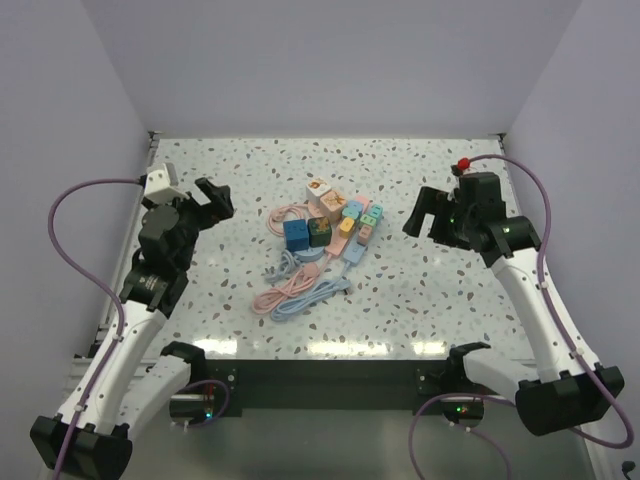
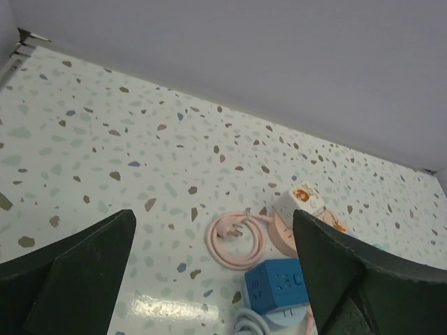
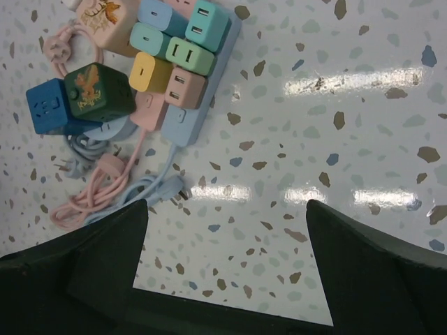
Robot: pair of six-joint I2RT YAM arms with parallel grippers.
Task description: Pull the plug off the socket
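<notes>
A light-blue power strip (image 1: pixel 357 228) lies mid-table with several coloured plugs pushed into it; the right wrist view shows teal (image 3: pixel 207 21), green (image 3: pixel 190 56) and salmon (image 3: pixel 184 87) ones on the strip (image 3: pixel 183 124). Beside it stand a blue cube socket (image 1: pixel 297 234), a dark green cube (image 1: pixel 320 234) and a white cube (image 1: pixel 322 190). My left gripper (image 1: pixel 215 200) is open and empty, left of the cluster. My right gripper (image 1: pixel 425 215) is open and empty, right of it, above bare table.
Pink and blue cables (image 1: pixel 300 290) lie coiled in front of the cluster, with a loose blue plug end (image 3: pixel 174 187). A coiled pink cord with its plug (image 2: pixel 237 237) lies behind the blue cube (image 2: pixel 283 286). Walls enclose the table.
</notes>
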